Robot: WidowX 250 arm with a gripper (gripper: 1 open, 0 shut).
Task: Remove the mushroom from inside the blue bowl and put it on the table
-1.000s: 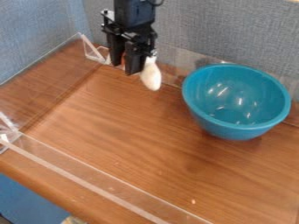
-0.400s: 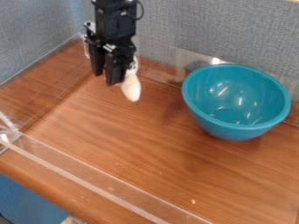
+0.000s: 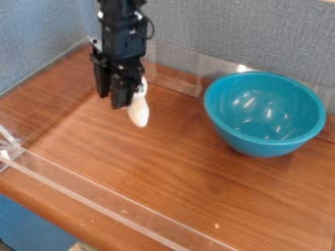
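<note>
- The mushroom (image 3: 137,112) is out of the blue bowl (image 3: 265,114), which sits empty at the right of the frame; I judge the step in hand to be the set-down on the counter (image 3: 197,186).
- The hand (image 3: 121,96) hangs in the upper left of the frame, pointing straight down, well apart from the bowl and over bare wood-grain surface.
- Its dark fingers are partly closed and pinch the top of the small cream-white mushroom, which dangles from their lower right side, tilted a little.
- Whether the mushroom's lower end touches the counter or hangs just above it cannot be told from this view; it looks very near the surface.
- The next move, as I judge it, calls for bringing the mushroom fully to rest on the wood, then opening the fingers and lifting straight up, so it is not dragged or tipped.
- The rounded piece may roll once let go; the low clear acrylic wall (image 3: 53,69) along the counter's upper left edge is near, so there is little spare room on that side.
</note>
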